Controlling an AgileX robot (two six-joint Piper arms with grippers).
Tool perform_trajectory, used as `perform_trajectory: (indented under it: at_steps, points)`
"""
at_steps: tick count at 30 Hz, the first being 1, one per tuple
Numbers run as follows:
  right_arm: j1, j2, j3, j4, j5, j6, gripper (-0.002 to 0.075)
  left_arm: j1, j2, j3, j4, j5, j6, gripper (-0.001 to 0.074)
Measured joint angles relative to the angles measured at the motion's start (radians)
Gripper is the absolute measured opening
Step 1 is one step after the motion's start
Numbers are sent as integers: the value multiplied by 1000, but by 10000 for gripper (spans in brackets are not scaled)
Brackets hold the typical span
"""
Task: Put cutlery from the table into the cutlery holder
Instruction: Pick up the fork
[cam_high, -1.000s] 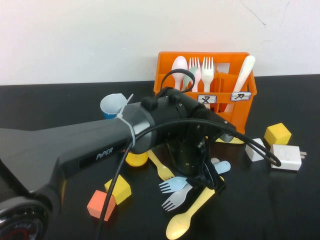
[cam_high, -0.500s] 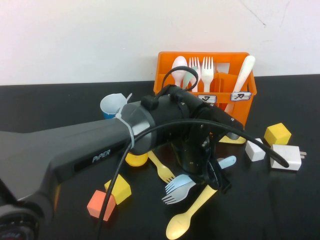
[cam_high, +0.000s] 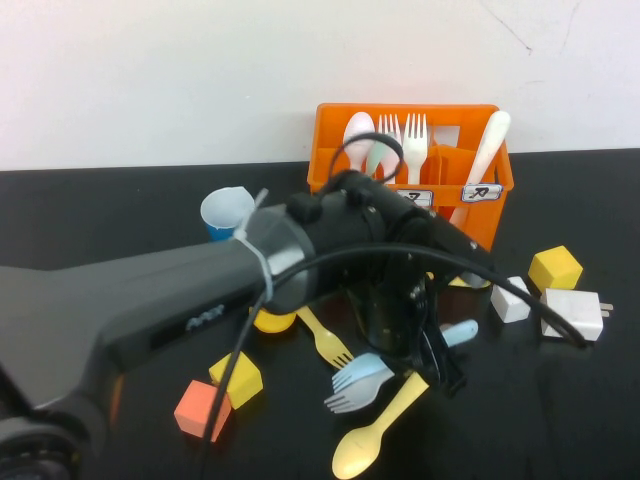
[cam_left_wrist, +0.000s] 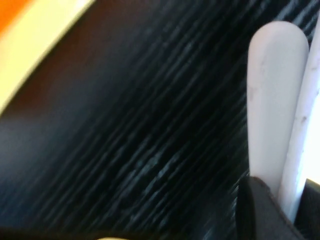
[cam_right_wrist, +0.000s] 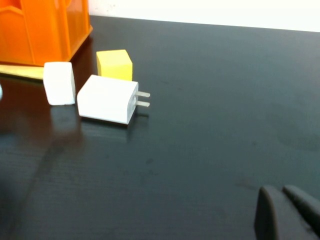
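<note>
Standing at the back of the black desk (cam_high: 560, 420), against the pale wall, is the orange cutlery holder (cam_high: 412, 172), the landmark for what follows; it carries a white spoon (cam_high: 359, 135), a pale green piece partly hidden behind the arm's cable, two white forks (cam_high: 414, 140) and a long white utensil (cam_high: 484, 160) leaning in its right-hand compartment, with white labels on its front. In front of the holder the left arm reaches across the desk, and the left gripper (cam_high: 440, 365) sits low over a cluster of loose cutlery: a light blue fork (cam_high: 362, 372), a grey fork (cam_high: 350, 398) under it, a yellow spoon (cam_high: 372, 436) nearest the camera and a yellow fork (cam_high: 325, 340) to the left. In the left wrist view two pale handles (cam_left_wrist: 277, 110) run side by side into the dark fingers (cam_left_wrist: 260, 212), which are closed on them. Left of the holder stands a blue cup (cam_high: 226, 212). Right of the holder lie a yellow cube (cam_high: 555, 268), a white cube (cam_high: 510, 298) and a white plug adapter (cam_high: 573, 314). Front-left of the holder lie a second yellow cube (cam_high: 238, 378) and an orange cube (cam_high: 200, 410). The right gripper (cam_right_wrist: 285, 212) hovers low over bare desk right of the holder, seen only in its own wrist view, its fingers pressed together and empty.
</note>
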Motion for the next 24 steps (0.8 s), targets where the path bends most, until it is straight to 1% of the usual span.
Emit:
perform_trajectory:
  at_steps: [6,11,13,24]
  points:
    - [0,0,0,0,0,0,-3,-4,32,0,-5,-3,6,111]
    - [0,0,0,0,0,0,-3,-4,32,0,-6,-3,7,195]
    - [0,0,0,0,0,0,-3,-4,32,0,-6,-4,7,212]
    - [0,0,0,0,0,0,-3,-4,-1,0,3,-19,7,228]
